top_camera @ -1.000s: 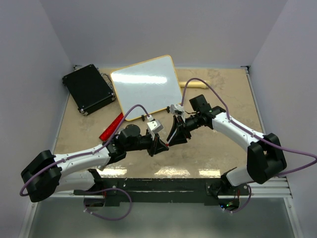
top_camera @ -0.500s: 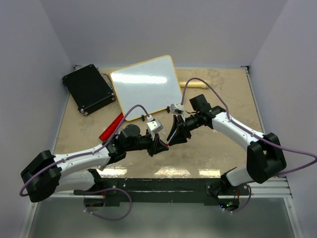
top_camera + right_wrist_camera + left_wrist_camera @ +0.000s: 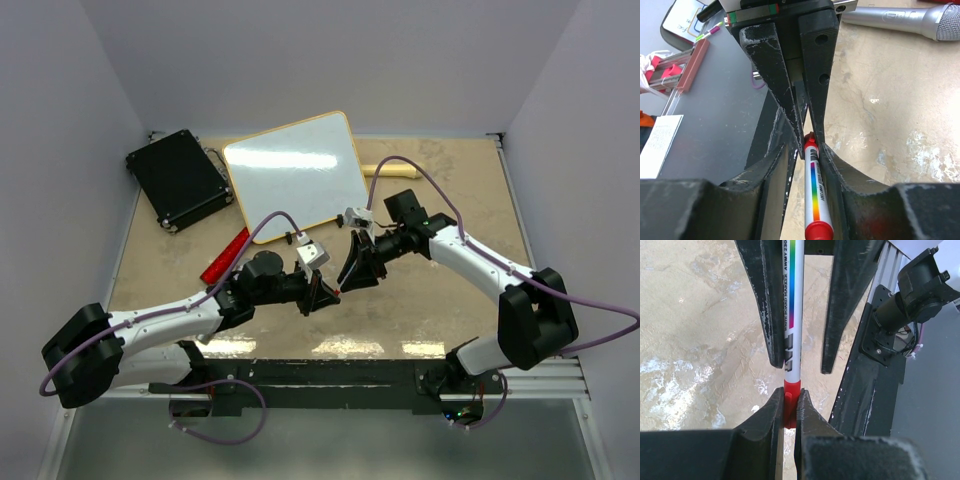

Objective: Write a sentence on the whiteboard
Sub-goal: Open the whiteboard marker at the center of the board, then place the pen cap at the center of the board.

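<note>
Clamping left tool [image 3: 789, 396]: its two black fingers are pressed almost together on the red cap [image 3: 791, 388] of the marker, the cap pinched between their tips.
Right tool [image 3: 811, 150]: closed to a narrow gap around the same marker. In its own wrist view a finger lies against only one side of the barrel; from the left wrist view a slit shows along one side.
White whiteboard marker with a rainbow band and black lettering [image 3: 794, 315]: stretched between the two tools, which point tip to tip. It hangs above the table, apart from it.
Meeting place: over the middle of the mottled beige table [image 3: 440, 310], nearer the board than the arm bases.
Large white glossy whiteboard with rounded corners and a thin yellow-tan frame [image 3: 295, 175]: lying flat on the far middle of the table, turned askew, plain white with bands of glare across it. It is well apart from both tools.
Black rectangular case [image 3: 180, 178]: on the far left of the table, just beside the board's left edge.
Flat red strip [image 3: 225, 257]: on the table near the board's near-left corner, just beyond the left arm.
Silver microphone [image 3: 900, 19]: lying on the table, seen at the top of the right wrist view.
</note>
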### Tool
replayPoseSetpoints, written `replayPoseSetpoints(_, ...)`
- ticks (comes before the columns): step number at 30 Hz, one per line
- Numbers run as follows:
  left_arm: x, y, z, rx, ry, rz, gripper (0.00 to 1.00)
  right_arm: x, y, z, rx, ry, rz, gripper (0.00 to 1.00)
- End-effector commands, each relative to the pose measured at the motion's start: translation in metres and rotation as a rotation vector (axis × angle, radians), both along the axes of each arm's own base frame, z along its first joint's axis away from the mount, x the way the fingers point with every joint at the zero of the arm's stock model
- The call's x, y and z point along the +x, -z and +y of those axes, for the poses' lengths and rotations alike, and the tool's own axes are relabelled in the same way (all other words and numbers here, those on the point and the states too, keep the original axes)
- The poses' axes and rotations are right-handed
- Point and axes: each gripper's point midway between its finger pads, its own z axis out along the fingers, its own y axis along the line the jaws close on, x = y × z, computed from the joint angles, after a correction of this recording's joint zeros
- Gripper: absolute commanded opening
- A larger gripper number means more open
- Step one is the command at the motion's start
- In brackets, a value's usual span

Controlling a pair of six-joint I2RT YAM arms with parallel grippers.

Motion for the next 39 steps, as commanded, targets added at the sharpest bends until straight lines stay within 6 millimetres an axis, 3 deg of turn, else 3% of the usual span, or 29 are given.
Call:
replayPoseSetpoints(1,0.007,-0.012,0.002,-0.027,-0.018,-0.055,0.00,0.007,-0.016,0.004,0.047,-0.010,-0.021,0.33)
replayPoseSetpoints(4,0.009,-0.013,0.002,-0.030,-0.020,-0.058,0.00,0.006,-0.015,0.005,0.045,-0.011,-0.017,0.16)
replayPoseSetpoints(5,0.010,-0.013,0.002,-0.029,-0.021,-0.060,0.00,0.007,-0.016,0.004,0.046,-0.010,-0.019,0.00)
replayPoseSetpoints(10,0.005,-0.007,0.003,-0.024,0.009,-0.069,0.00,0.011,-0.024,0.002,0.048,0.000,-0.074,0.00)
replayPoseSetpoints(13,-0.005,0.000,0.009,-0.025,0.021,-0.051,0.00,0.029,-0.042,-0.008,0.052,0.048,-0.097,0.00)
replayPoseSetpoints(14,-0.010,0.000,0.011,-0.028,0.024,-0.048,0.00,0.040,-0.060,-0.009,0.088,0.047,-0.176,0.00)
replayPoseSetpoints(15,-0.017,-0.002,0.012,-0.033,0.007,-0.070,0.00,0.048,-0.061,-0.012,0.089,0.048,-0.175,0.00)
replayPoseSetpoints(16,-0.022,0.002,0.014,-0.006,0.000,-0.071,0.00,0.043,-0.065,-0.026,0.060,0.068,-0.082,0.00)
replayPoseSetpoints(17,-0.019,-0.005,0.016,-0.004,-0.038,-0.093,0.00,0.058,-0.081,-0.028,0.110,0.044,-0.240,0.00)
replayPoseSetpoints(20,-0.028,0.002,0.024,0.051,-0.050,-0.057,0.00,0.078,-0.085,-0.045,0.098,0.106,-0.189,0.00)
replayPoseSetpoints(28,-0.040,0.021,0.043,0.099,-0.120,0.078,0.00,0.062,-0.090,-0.051,0.093,0.109,-0.226,0.00)
replayPoseSetpoints(32,-0.027,0.048,0.071,0.130,-0.351,0.193,0.00,0.055,-0.083,-0.054,0.063,0.150,-0.231,0.00)
replayPoseSetpoints(33,-0.027,0.054,0.077,0.138,-0.387,0.214,0.00,0.068,-0.084,-0.052,0.066,0.172,-0.326,0.00)
replayPoseSetpoints(34,-0.024,0.059,0.081,0.141,-0.425,0.232,0.00,0.061,-0.069,-0.053,0.015,0.222,-0.222,0.00)
replayPoseSetpoints(35,-0.018,0.066,0.090,0.139,-0.502,0.272,0.00,0.056,-0.080,-0.053,0.017,0.258,-0.286,0.00)
replayPoseSetpoints(36,-0.018,0.073,0.096,0.160,-0.528,0.294,0.00,0.074,-0.085,-0.047,0.016,0.323,-0.421,0.00)
replayPoseSetpoints(37,-0.017,0.077,0.100,0.170,-0.550,0.309,0.00,0.067,-0.073,-0.046,-0.004,0.376,-0.343,0.00)
replayPoseSetpoints(38,-0.012,0.082,0.107,0.177,-0.601,0.335,0.00,0.060,-0.089,-0.047,0.028,0.404,-0.423,0.00)
replayPoseSetpoints(39,-0.013,0.089,0.114,0.210,-0.629,0.350,0.00,0.063,-0.091,-0.047,0.031,0.428,-0.460,0.00)
